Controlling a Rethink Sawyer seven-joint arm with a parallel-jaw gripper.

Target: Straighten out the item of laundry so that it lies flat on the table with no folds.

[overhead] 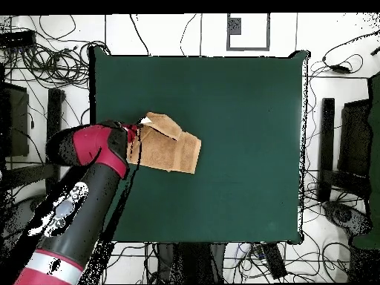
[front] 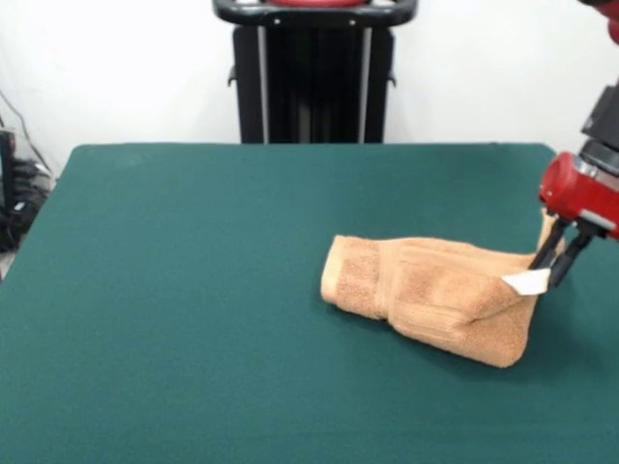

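Currently the tan terry-cloth hand towel (front: 430, 298) lies bunched and folded over itself on the green felt table (front: 193, 290), not flat. From the front view it sits right of the table's centre, reaching toward the table's right edge; its left end is a rounded roll, and a woven border band runs across it just beside that roll. At the towel's right end the cloth rises to a peak, where a small white care tag (front: 527, 281) sticks out.

The gripper (front: 559, 259) hangs from the red wrist at that raised end, its two thin black fingers (front: 545, 253) drawn close together and pinching the towel's corner right beside the tag. From overhead, the red and black arm (overhead: 78, 208) crosses the table's left edge, and the towel (overhead: 169, 148) lies just beside that edge with one flap folded over on top.
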